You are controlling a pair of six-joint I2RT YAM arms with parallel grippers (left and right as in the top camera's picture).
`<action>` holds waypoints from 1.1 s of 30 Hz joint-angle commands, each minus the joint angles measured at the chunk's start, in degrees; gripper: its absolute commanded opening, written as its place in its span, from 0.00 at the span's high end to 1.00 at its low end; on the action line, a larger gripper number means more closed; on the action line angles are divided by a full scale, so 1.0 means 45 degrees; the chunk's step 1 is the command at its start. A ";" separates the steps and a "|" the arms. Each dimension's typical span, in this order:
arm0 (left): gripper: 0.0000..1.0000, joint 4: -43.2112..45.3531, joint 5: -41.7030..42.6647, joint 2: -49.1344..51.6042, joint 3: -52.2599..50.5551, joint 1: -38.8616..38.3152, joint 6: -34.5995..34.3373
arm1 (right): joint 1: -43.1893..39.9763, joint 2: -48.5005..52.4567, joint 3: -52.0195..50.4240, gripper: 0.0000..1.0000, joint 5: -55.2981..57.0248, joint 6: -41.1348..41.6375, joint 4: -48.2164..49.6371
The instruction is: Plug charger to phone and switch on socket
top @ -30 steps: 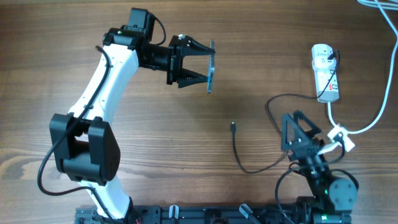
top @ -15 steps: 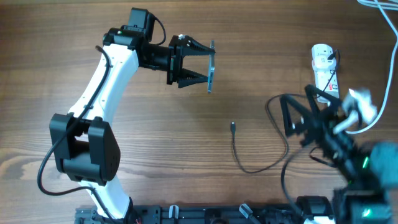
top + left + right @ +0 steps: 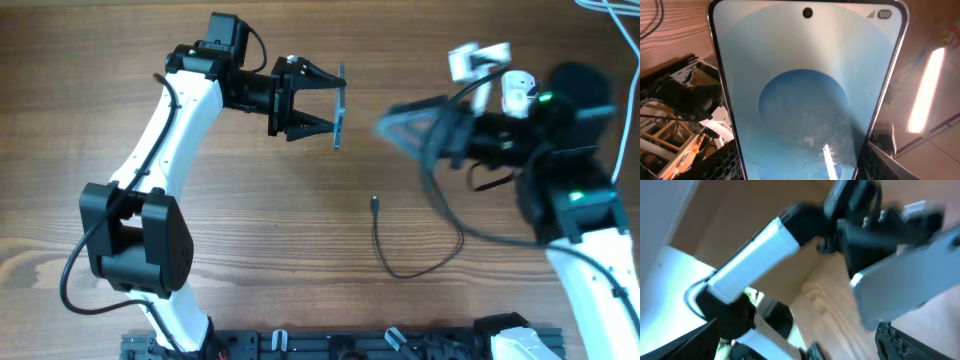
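Observation:
My left gripper [image 3: 336, 108] is shut on the phone [image 3: 340, 90] and holds it edge-on above the table at the back middle. In the left wrist view the phone's [image 3: 807, 100] cyan screen fills the frame between the jaws [image 3: 800, 170]. The charger cable lies on the table with its tip [image 3: 374, 203] free and a loop [image 3: 405, 272] to the front. My right gripper [image 3: 395, 130] is open, empty and blurred, in the air right of the phone. The right wrist view shows the phone's grey back [image 3: 910, 285] ahead of the open jaws [image 3: 800, 345]. The socket [image 3: 517, 90] is mostly hidden behind the right arm.
A thick white cord [image 3: 628, 120] runs along the right edge of the wooden table. The right arm's body [image 3: 570, 190] covers the right side. A white camera mount on its wrist shows near the back. The arm bases stand at the front edge.
The right arm has swung from the front right up and leftward, fast and blurred, its gripper now near the phone. The left arm, phone and cable tip have not moved.

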 commanded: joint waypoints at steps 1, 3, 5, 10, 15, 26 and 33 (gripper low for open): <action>0.42 0.0034 0.0296 -0.0389 0.0282 0.0034 -0.0034 | 0.2764 -0.0029 0.2186 0.01 0.7125 -0.1010 -0.2837; 0.42 0.0034 0.0165 -0.0389 0.0282 0.0034 -0.0034 | 0.4245 0.0709 0.3711 0.01 1.1385 -0.1336 -0.5207; 0.42 0.0034 0.0107 -0.0389 0.0282 0.0034 -0.0034 | 0.5217 0.1627 0.5134 0.01 1.3872 -0.1277 -0.7009; 0.41 0.0034 0.0107 -0.0389 0.0282 0.0034 -0.0049 | 0.6455 0.4779 0.8762 0.01 1.6116 -0.0554 -1.0666; 0.42 0.0034 0.0117 -0.0389 0.0282 0.0034 -0.1287 | 0.6858 0.6290 0.9000 0.01 1.6762 0.0607 -1.1098; 0.41 0.0044 0.0107 -0.0389 0.0282 0.0034 -0.1695 | 0.6863 0.6591 0.9000 0.41 1.7345 0.1098 -1.0880; 0.41 0.0044 0.0039 -0.0389 0.0282 0.0034 -0.2239 | 0.6868 0.6591 0.9000 0.45 1.7345 0.1098 -1.0647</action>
